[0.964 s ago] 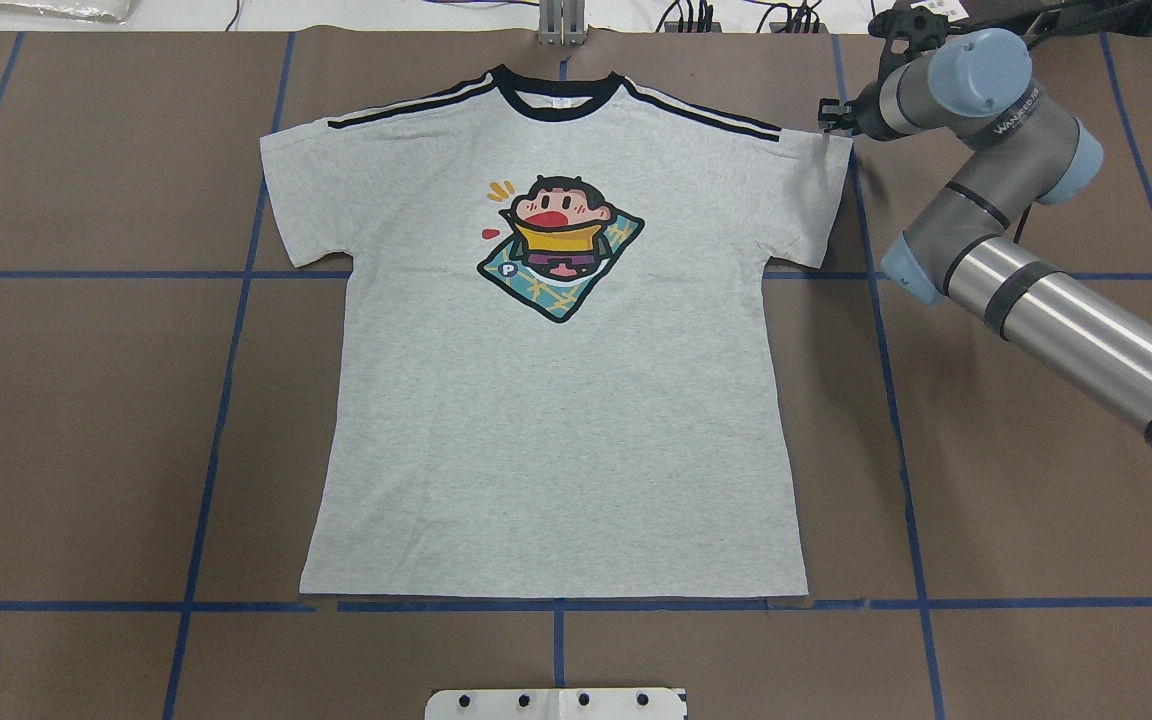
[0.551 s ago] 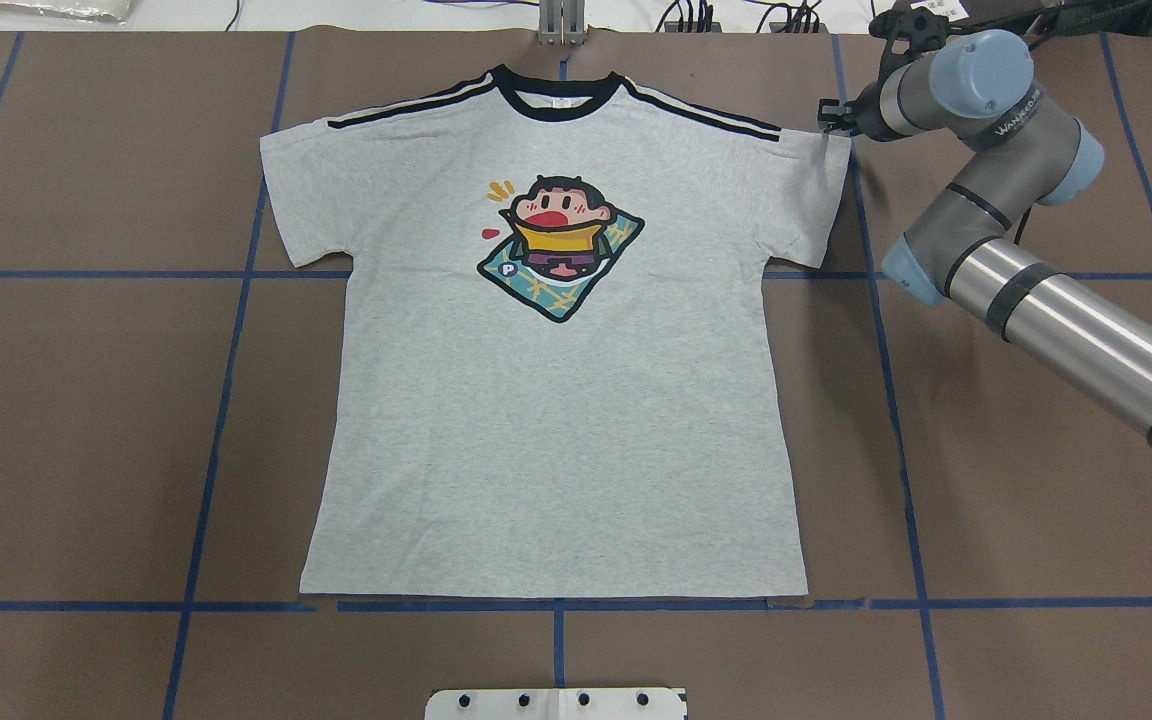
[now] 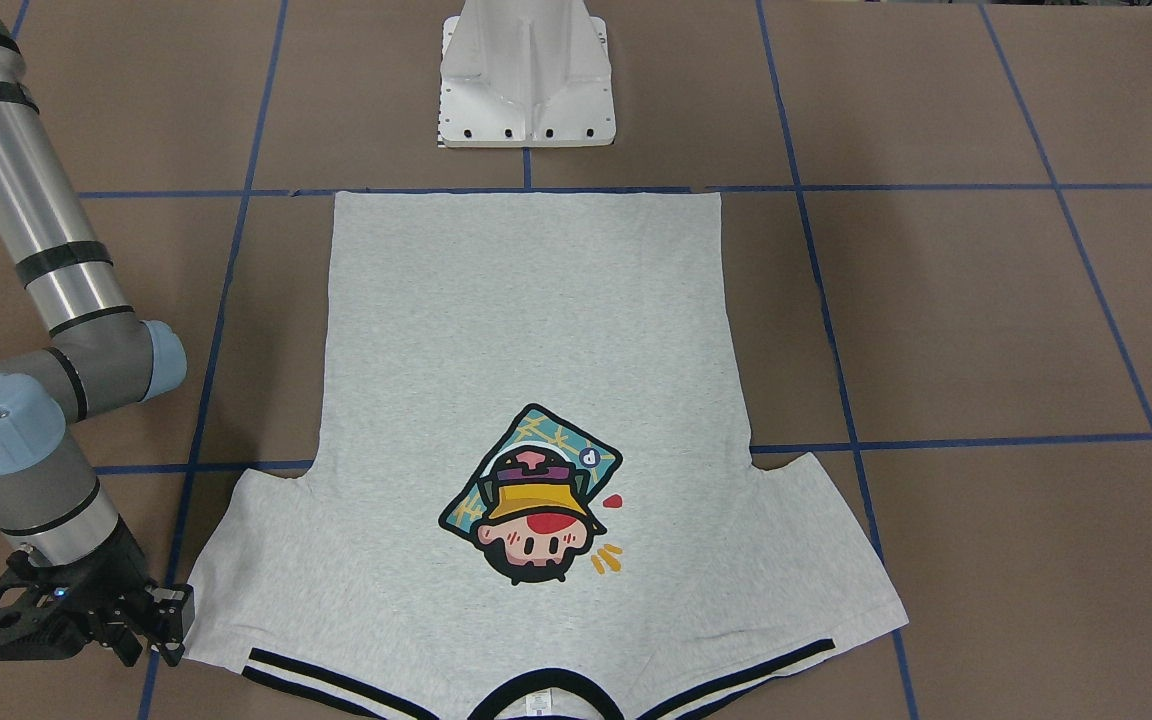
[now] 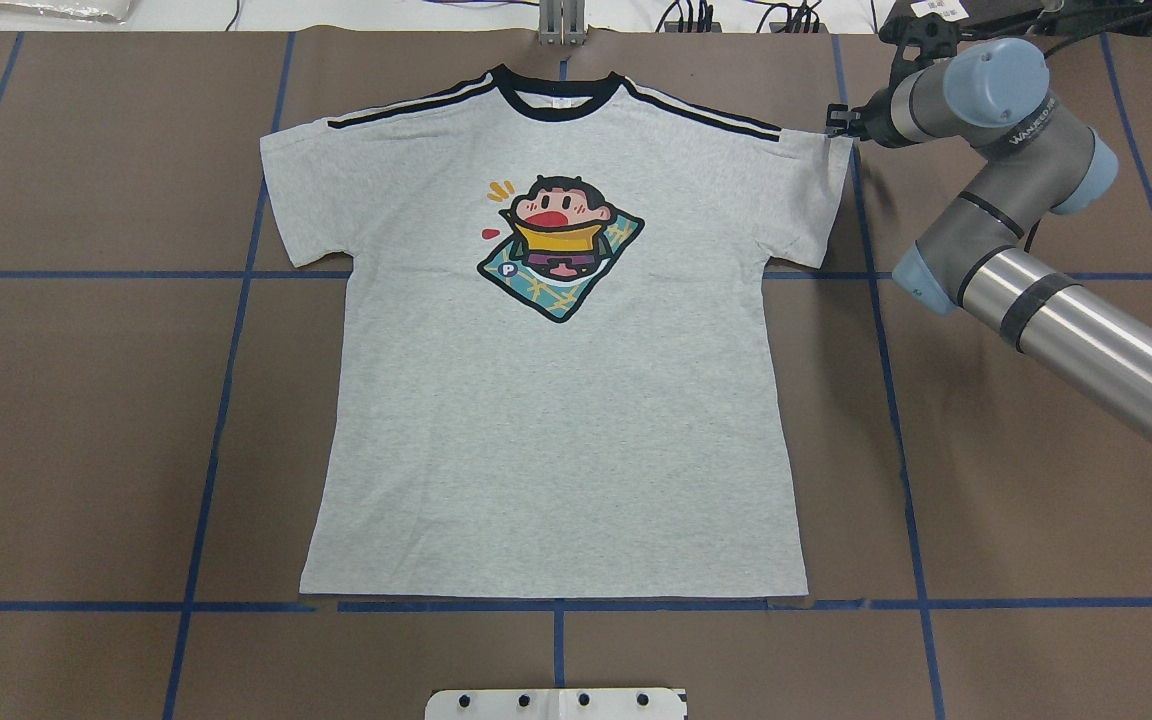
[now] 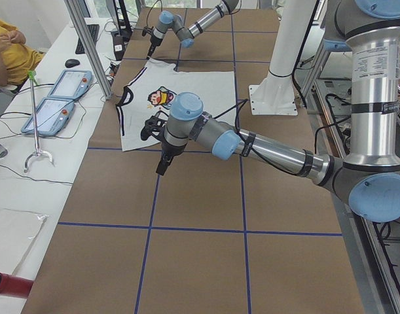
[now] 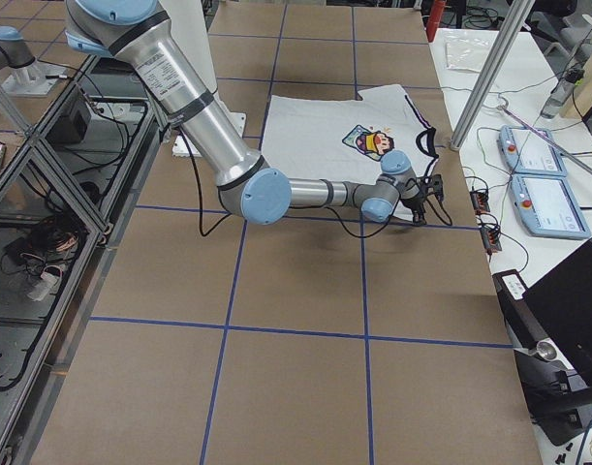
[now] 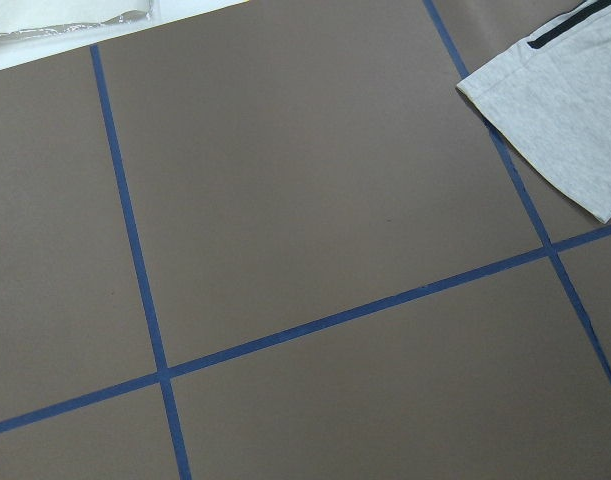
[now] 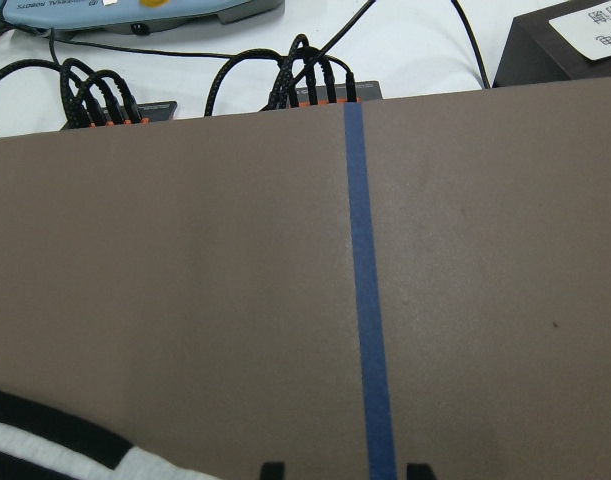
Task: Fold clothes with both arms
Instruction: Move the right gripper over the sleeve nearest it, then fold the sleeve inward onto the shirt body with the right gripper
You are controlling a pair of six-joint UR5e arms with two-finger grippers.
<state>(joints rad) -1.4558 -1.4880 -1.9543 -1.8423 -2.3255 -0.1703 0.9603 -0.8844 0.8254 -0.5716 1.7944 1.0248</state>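
Observation:
The light grey T-shirt (image 4: 556, 420) lies flat and print-up on the brown table, collar at the far edge; it also shows in the front-facing view (image 3: 526, 330). My right gripper (image 4: 841, 125) is low beside the top corner of the shirt's right sleeve, also seen in the front-facing view (image 3: 174, 620). In the right wrist view its fingertips (image 8: 272, 470) stand apart over bare table and blue tape, with the striped sleeve (image 8: 45, 450) to one side. My left gripper (image 5: 162, 165) hovers above bare table off the other sleeve (image 7: 555, 110); I cannot tell whether it is open.
The white pedestal base (image 3: 526, 80) stands at the hem end of the shirt. Cable plugs (image 8: 205, 85) and teach pendants (image 5: 55, 98) lie on the white side table past the collar. A person in yellow (image 5: 6, 46) sits there. Blue tape lines grid the table.
My right arm has shifted slightly to the right, and its gripper has edged a little along the sleeve corner. The shirt has not moved.

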